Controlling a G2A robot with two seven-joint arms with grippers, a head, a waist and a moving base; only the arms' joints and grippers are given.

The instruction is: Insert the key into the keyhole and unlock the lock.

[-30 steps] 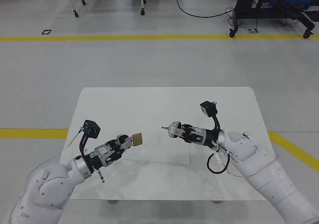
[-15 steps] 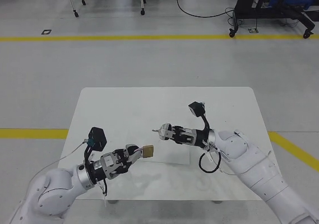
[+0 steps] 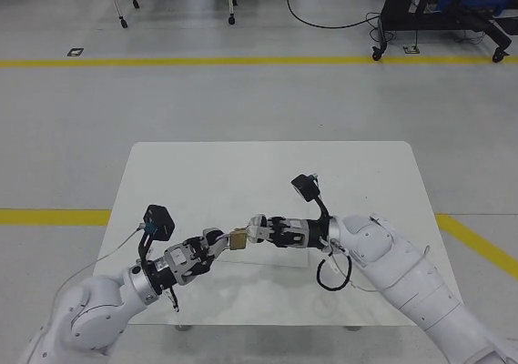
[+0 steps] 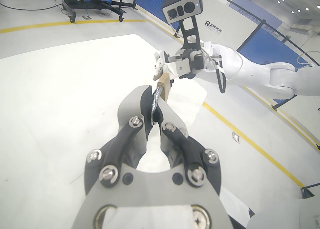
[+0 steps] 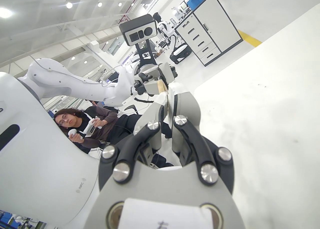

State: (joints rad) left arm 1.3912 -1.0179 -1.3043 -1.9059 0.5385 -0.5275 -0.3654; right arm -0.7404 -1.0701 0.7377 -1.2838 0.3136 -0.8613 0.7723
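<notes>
L gripper (image 4: 155, 105) clamped on shackle (image 4: 155, 95) of lock (image 4: 165, 85), held above table (image 3: 331, 173), front-mid. R gripper (image 3: 260, 227) pinched tight on key (image 5: 169, 110), at lock's 3 o'clock in top view, tips against lock body. Can't tell if key's inserted.

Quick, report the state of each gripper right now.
Left gripper: shut on the lock.
Right gripper: shut on the key.
</notes>
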